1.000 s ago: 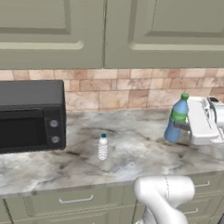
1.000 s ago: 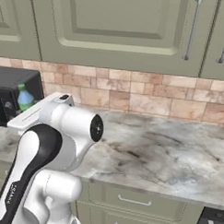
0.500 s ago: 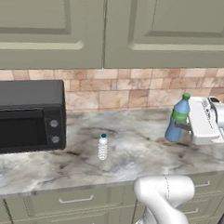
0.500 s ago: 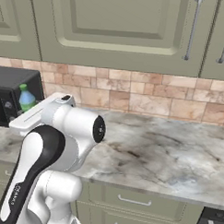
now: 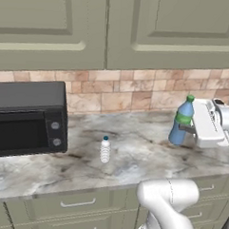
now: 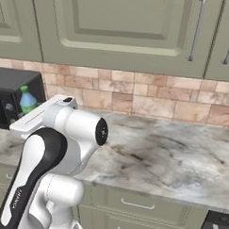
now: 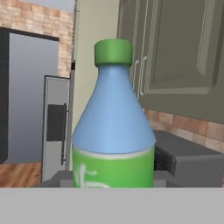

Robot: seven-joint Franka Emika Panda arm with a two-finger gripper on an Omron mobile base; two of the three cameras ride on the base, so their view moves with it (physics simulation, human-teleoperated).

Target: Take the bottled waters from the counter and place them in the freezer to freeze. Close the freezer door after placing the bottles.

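Along the far wall, olive-green upper cabinets (image 5: 116,26) hang over a brick backsplash (image 5: 132,91). Below runs the marbled counter (image 5: 133,150), with green drawers (image 5: 78,205) under its near edge. Black toaster oven (image 5: 26,116) sits at the left end. Gripper (image 5: 189,129), reaching in from the right, is clamped on the blue bottle with green cap (image 5: 181,121), held upright above the counter's right part. Clear ribbed bottle with dark cap (image 5: 105,149) stands upright mid-counter, well apart from both. Grey freezer door (image 7: 56,120) with its black dispenser panel shows in the hand view, beyond the held bottle.
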